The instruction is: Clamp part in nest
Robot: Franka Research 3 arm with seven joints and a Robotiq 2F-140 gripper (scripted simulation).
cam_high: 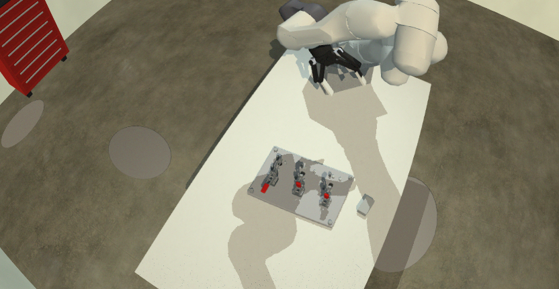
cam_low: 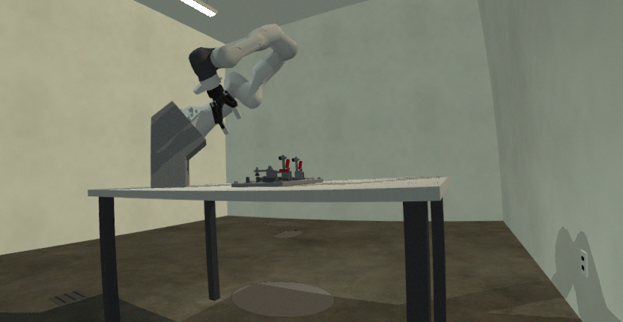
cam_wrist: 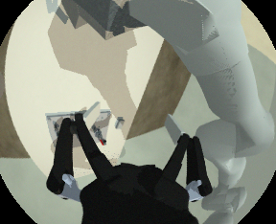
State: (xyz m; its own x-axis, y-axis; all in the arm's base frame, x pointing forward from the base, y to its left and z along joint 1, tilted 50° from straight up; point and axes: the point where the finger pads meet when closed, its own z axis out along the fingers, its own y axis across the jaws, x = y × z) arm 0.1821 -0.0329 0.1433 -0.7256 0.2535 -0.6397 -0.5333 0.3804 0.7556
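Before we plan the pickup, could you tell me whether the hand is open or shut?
Open: the hand hangs high above the table, fingers spread wide with nothing between them.

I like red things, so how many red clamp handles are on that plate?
3: one at the fixture plate's left end, one mid-plate, one nearest the loose part. None seem hidden.

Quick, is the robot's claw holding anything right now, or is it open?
Black two-finger gripper: wide open, holding nothing, up high above the white table, far from the small pale grey block part.
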